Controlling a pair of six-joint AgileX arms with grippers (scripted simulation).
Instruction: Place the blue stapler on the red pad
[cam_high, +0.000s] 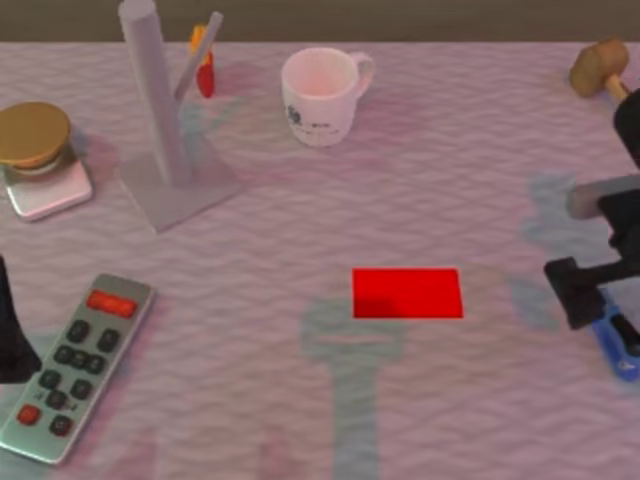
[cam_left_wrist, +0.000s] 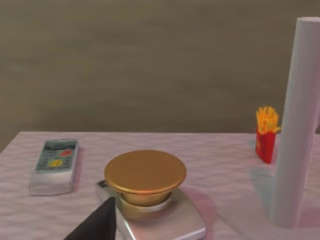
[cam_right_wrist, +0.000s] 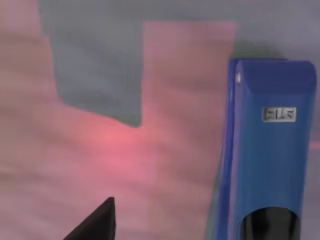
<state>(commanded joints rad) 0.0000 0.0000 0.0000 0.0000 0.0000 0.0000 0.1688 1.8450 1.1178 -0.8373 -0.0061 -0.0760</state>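
The blue stapler (cam_high: 618, 346) lies near the table's right edge, well to the right of the red pad (cam_high: 407, 293), which lies flat and bare at mid-table. My right gripper (cam_high: 598, 305) hangs open just above the stapler, partly covering it in the top view. In the right wrist view the stapler (cam_right_wrist: 272, 150) fills one side, black patch nearest the camera. One dark fingertip (cam_right_wrist: 100, 222) shows beside it over bare cloth; the other finger is hidden. My left gripper (cam_high: 10, 335) is parked at the left edge, one fingertip (cam_left_wrist: 97, 225) showing, nothing in it.
A grey remote (cam_high: 75, 365) lies front left beside the left arm. A gold bell on a silver base (cam_high: 35, 150), a grey stand with a pole (cam_high: 160, 110) and a fries box (cam_high: 203, 62) sit back left. White mug (cam_high: 322, 95) back centre, wooden mallet (cam_high: 603, 68) back right.
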